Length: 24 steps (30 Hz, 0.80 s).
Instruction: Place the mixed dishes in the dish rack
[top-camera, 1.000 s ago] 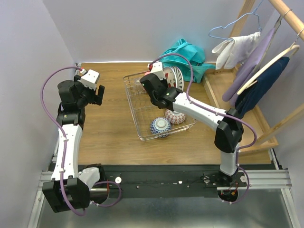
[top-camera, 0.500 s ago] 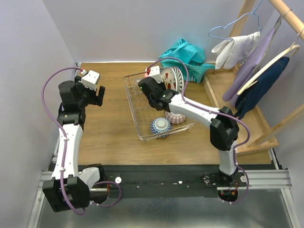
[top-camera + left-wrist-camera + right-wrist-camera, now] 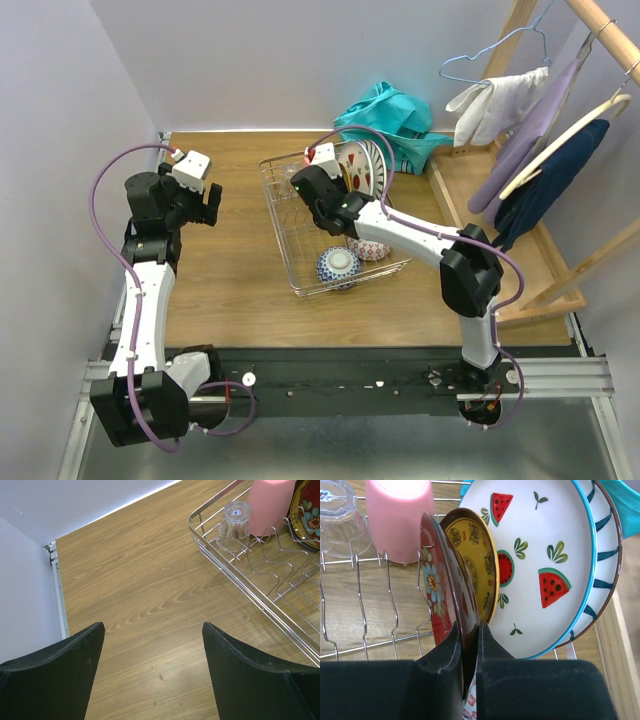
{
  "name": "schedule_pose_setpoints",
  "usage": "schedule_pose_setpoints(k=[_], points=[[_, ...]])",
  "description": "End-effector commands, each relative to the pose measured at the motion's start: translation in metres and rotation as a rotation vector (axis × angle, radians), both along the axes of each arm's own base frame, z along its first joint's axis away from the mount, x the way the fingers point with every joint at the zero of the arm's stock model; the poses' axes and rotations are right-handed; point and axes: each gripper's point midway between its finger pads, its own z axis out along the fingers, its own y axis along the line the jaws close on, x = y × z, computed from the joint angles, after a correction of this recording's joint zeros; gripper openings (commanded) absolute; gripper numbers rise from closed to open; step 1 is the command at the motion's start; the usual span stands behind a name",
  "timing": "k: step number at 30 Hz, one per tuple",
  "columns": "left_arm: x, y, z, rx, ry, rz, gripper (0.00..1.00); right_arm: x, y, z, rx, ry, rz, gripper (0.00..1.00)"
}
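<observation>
R arm stretched fwd over rack [image 3: 285, 250], wrist bent down. R gripper [image 3: 468, 630] almost closed, pads against both faces of red saucer [image 3: 437, 595] rim; saucer on edge in rack wires. Right of jaws, stacked on edge: gold saucer [image 3: 472, 555], then watermelon plate [image 3: 540, 555], then blue-striped plate [image 3: 605, 570]. Ahead-left of jaws: pink cup [image 3: 400, 520], glass [image 3: 337, 515] beside it. Two patterned bowls [image 3: 338, 266] behind jaws, by forearm, at rack's near end.

L arm folded upright at table's left side. L gripper [image 3: 152, 627] wide open, nothing in it, above bare wood; rack corner w/ glass + cup ahead-right of its jaws.

Wood-grain table [image 3: 230, 270], pale walls, teal cloth [image 3: 390, 115] past rack, wooden frame [image 3: 530, 130] w/ hung clothes far right.
</observation>
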Motion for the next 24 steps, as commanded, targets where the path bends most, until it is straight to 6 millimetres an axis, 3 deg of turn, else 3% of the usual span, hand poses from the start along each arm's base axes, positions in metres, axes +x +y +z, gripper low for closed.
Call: schedule_pose_setpoints(k=[1,7,13,21,24], points=[[-0.003,-0.004,0.005,-0.017,-0.022,-0.012,0.88,0.007,-0.008,0.0,-0.028,-0.029,-0.031,0.17],[-0.003,-0.007,0.007,-0.022,-0.027,-0.024,0.88,0.006,-0.008,0.002,-0.023,-0.03,-0.023,0.29],[-0.003,-0.009,0.007,-0.025,-0.026,-0.04,0.88,0.003,-0.009,0.001,-0.028,-0.02,-0.009,0.34],[-0.001,-0.011,0.009,-0.044,-0.035,-0.046,0.88,0.0,-0.008,0.036,0.008,-0.032,0.013,0.42],[0.0,-0.011,0.012,-0.044,-0.038,-0.048,0.91,-0.007,-0.014,0.047,-0.013,-0.007,0.038,0.52]])
